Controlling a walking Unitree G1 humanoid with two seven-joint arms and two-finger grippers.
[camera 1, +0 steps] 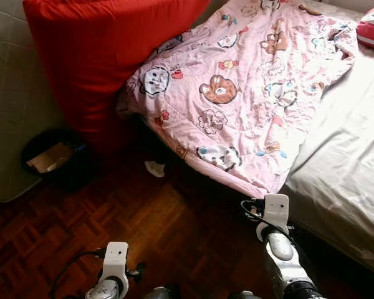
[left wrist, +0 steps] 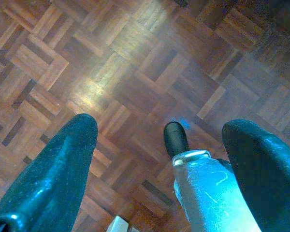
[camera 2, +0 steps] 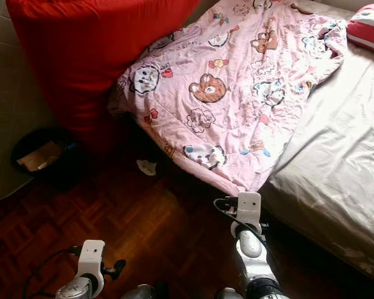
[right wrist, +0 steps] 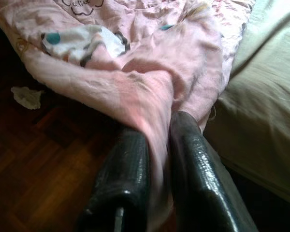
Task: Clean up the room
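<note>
Hanging off the near left corner of the bed [camera 1: 352, 180], the pink quilt [camera 1: 243, 93] spills in the left eye view toward the parquet floor [camera 1: 156, 230], its lowest fold just above the right arm's wrist. It looks soft, light and limp, likely to sag and drag, so the hem is the sensible hold. A plump red cushion [camera 1: 106, 56] leans far left, above a dark bin [camera 1: 50, 159]; a crumpled white scrap [camera 1: 154, 168] lies on the floor to the right of the bin.

The right eye view repeats this, with the glossy beige sheet [camera 2: 336, 162] bare at right.

In the left wrist view the left gripper [left wrist: 159, 159] hangs spread and empty over herringbone wood.

In the right wrist view the right gripper [right wrist: 157, 159] pinches a fold of the quilt's edge between its textured black fingers [right wrist: 123, 164].
</note>
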